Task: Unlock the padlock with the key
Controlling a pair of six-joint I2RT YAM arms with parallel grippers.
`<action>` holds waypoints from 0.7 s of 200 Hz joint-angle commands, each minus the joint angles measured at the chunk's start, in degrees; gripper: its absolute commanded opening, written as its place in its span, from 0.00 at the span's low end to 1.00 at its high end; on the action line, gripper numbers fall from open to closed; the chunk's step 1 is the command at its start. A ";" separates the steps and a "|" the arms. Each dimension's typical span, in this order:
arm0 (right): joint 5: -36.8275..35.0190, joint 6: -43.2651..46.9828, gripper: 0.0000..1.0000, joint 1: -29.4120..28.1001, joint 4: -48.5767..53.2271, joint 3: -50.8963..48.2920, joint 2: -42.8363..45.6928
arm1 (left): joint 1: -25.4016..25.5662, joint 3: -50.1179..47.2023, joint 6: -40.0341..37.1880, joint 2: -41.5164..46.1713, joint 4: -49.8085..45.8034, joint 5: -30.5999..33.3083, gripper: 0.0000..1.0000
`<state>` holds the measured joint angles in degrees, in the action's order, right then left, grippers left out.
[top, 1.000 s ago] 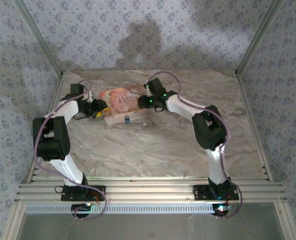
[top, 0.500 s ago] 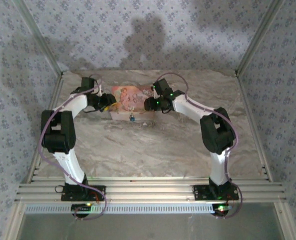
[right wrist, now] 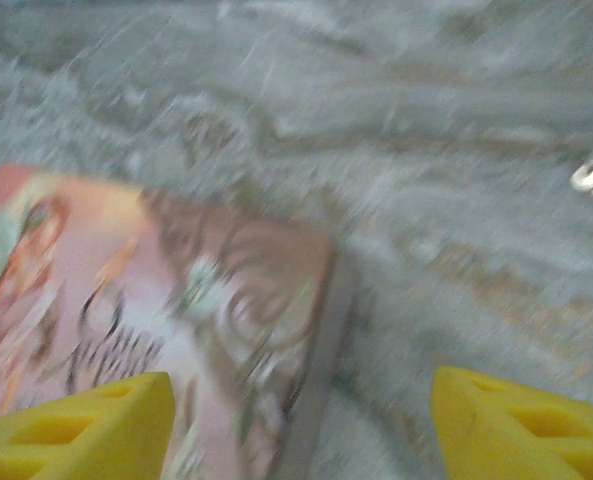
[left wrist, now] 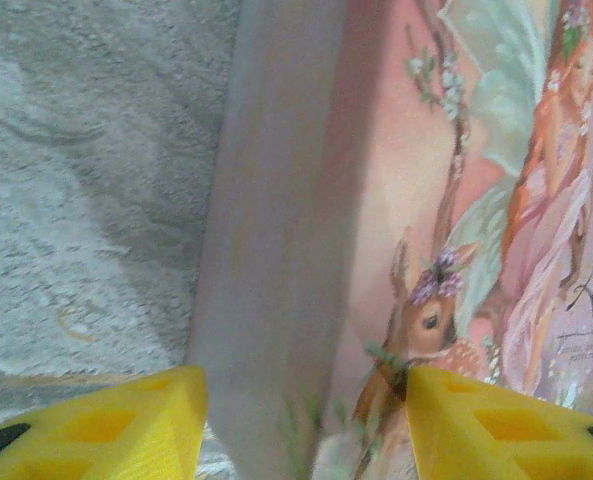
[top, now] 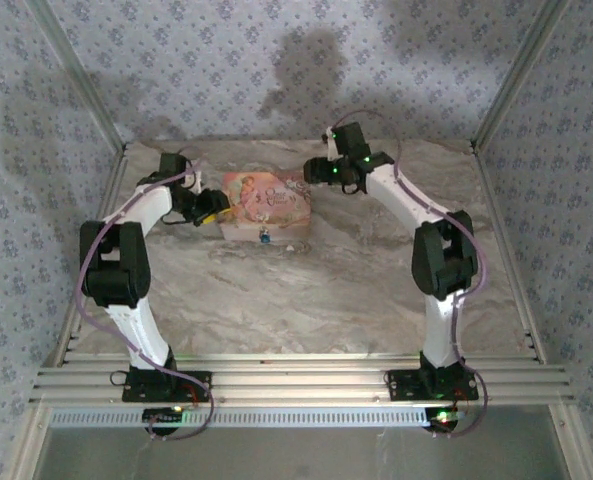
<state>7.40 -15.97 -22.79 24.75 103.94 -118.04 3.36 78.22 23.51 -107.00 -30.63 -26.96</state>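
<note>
Box (top: 266,203) has swung square, long axis left-right, padlock (top: 264,237) facing nearward.

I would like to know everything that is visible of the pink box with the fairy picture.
The pink box is flat and rectangular, seemingly cardboard, and lies on the marble-patterned table near its far edge. Its top shows a red-haired fairy and a fawn with purple flowers; its side wall is plain pale pink. A small blue item, perhaps the padlock, sits at its near side. The left claw straddles its left edge.

left hand (left wrist: 304,400): jaws parted | right hand (right wrist: 303,400): jaws spread wide
</note>
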 commanded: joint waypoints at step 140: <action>-7.49 4.10 0.66 7.50 12.22 36.97 -32.80 | -0.42 2.20 -3.89 4.09 -5.39 0.51 0.56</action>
<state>-0.25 -13.43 -15.62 36.07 137.29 -147.52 3.01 78.24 20.82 -105.08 -34.61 -25.89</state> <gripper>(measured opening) 0.662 0.559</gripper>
